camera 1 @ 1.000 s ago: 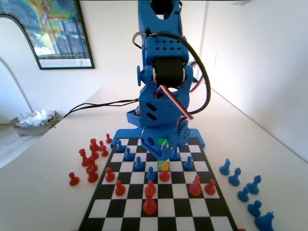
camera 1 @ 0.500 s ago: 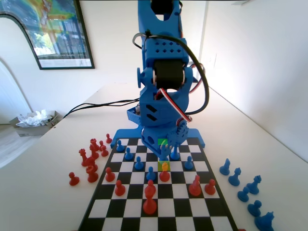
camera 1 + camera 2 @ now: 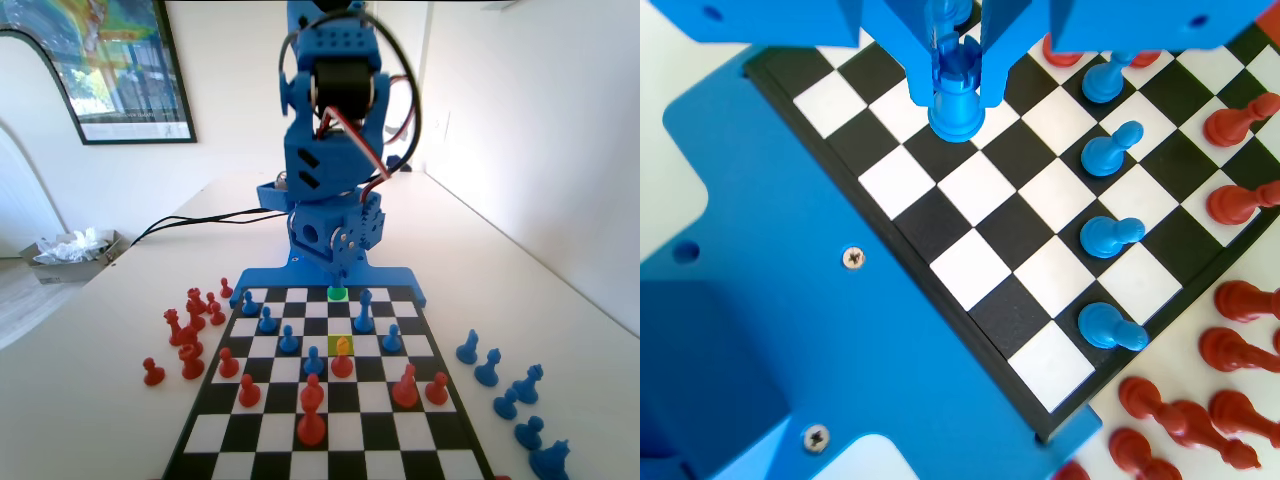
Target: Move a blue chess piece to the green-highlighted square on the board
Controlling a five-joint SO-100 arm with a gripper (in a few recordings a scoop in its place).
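Observation:
My gripper (image 3: 956,82) is shut on a blue chess piece (image 3: 956,112) with a notched crown top and a round base. It hangs over the board (image 3: 970,268), near the edge by the arm's base. In the fixed view my gripper (image 3: 339,266) is raised just above the green-highlighted square (image 3: 337,293) in the far row; the piece's base partly covers the square. The piece is mostly hidden between the jaws there. Several blue pawns (image 3: 288,340) stand in a slanting line on the board (image 3: 400,435).
A tall slim blue piece (image 3: 364,310) stands just right of the green square, two rows nearer. A red pawn (image 3: 342,362) sits just in front of the yellowish-green square. Red pieces (image 3: 190,325) lie off the board's left, blue pieces (image 3: 500,385) off its right. Blue pawns (image 3: 1110,236) line the wrist view's right.
The gripper has risen from the board and drawn back towards the arm's base, lifting the crown-topped blue piece off its square near the tall slim piece. The green square is now partly covered by the held piece.

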